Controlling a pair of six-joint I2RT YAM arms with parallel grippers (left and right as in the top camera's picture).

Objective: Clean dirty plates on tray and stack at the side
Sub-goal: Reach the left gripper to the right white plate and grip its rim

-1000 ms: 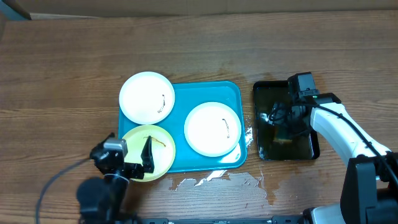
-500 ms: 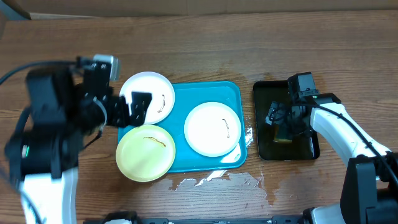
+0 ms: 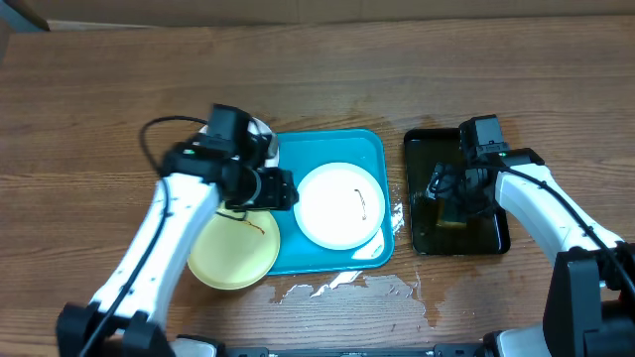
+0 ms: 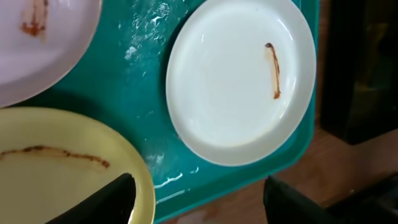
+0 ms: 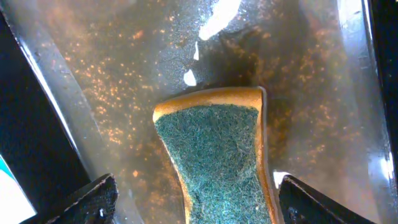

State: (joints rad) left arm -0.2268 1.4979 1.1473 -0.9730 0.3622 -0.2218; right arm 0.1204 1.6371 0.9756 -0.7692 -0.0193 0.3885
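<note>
The turquoise tray (image 3: 332, 144) holds a white plate (image 3: 340, 205) with a thin dark smear, also seen in the left wrist view (image 4: 239, 81). A pale yellow plate (image 3: 233, 248) with a smear overlaps the tray's front left corner. Another white plate (image 4: 37, 43) lies at the back left, mostly hidden under my left arm in the overhead view. My left gripper (image 3: 276, 188) hangs open over the tray (image 4: 143, 81), between the yellow plate (image 4: 56, 168) and the white one, holding nothing. My right gripper (image 5: 205, 202) stands open astride a green-topped sponge (image 5: 214, 155).
A black tray (image 3: 496, 233) with water in it stands right of the turquoise one, with the sponge (image 3: 448, 220) inside. Spilled water (image 3: 347, 288) shines on the wooden table by the turquoise tray's front edge. A cardboard edge runs along the table's back.
My left arm has swung from the front over the yellow plate, round by the back left plate, to the tray's middle. The right arm has hardly moved.
</note>
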